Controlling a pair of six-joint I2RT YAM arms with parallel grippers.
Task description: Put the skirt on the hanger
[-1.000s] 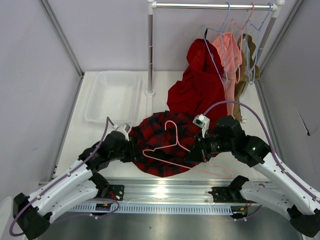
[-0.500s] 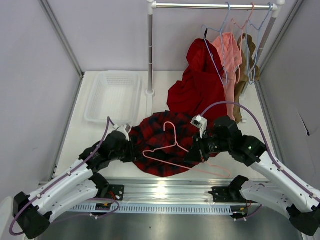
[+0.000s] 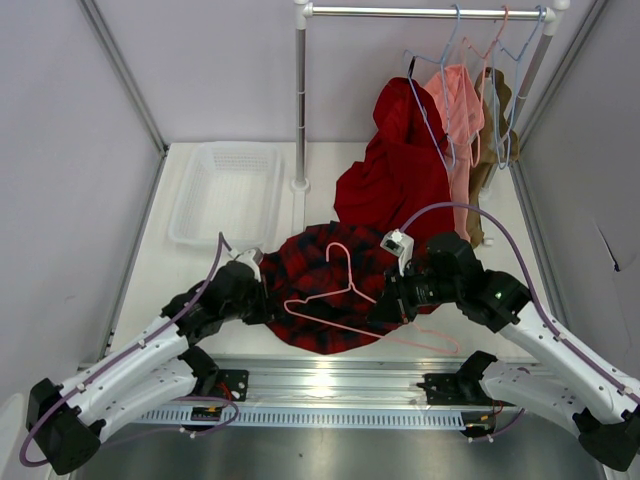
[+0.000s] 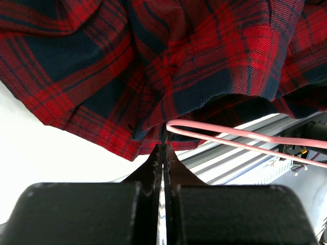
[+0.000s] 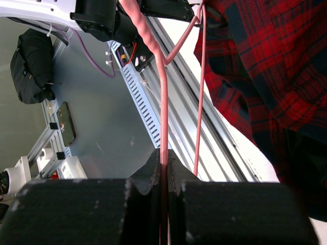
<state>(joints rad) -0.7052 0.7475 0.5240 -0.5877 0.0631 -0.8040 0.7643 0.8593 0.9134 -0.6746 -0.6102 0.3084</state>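
The red and navy plaid skirt (image 3: 320, 262) lies bunched on the white table between my two arms. The pink wire hanger (image 3: 345, 291) is held above it, hook pointing away from me. My left gripper (image 3: 266, 300) is at the skirt's left near edge; in the left wrist view the jaws (image 4: 163, 145) are shut on a fold of the skirt (image 4: 168, 61) hem, just beside the hanger's corner (image 4: 240, 138). My right gripper (image 3: 386, 308) is shut on the hanger's wire (image 5: 162, 102), with the skirt (image 5: 265, 66) to its left.
A white basket (image 3: 228, 190) stands at the back left. A clothes rack pole (image 3: 300, 100) rises behind the skirt. A plain red garment (image 3: 395, 170), a salmon-pink garment (image 3: 458, 110) and light blue hangers (image 3: 430, 110) hang at the back right. An aluminium rail (image 3: 330, 375) runs along the near edge.
My left gripper's jaws have closed on the skirt's edge. The right gripper has shifted slightly left with the hanger.
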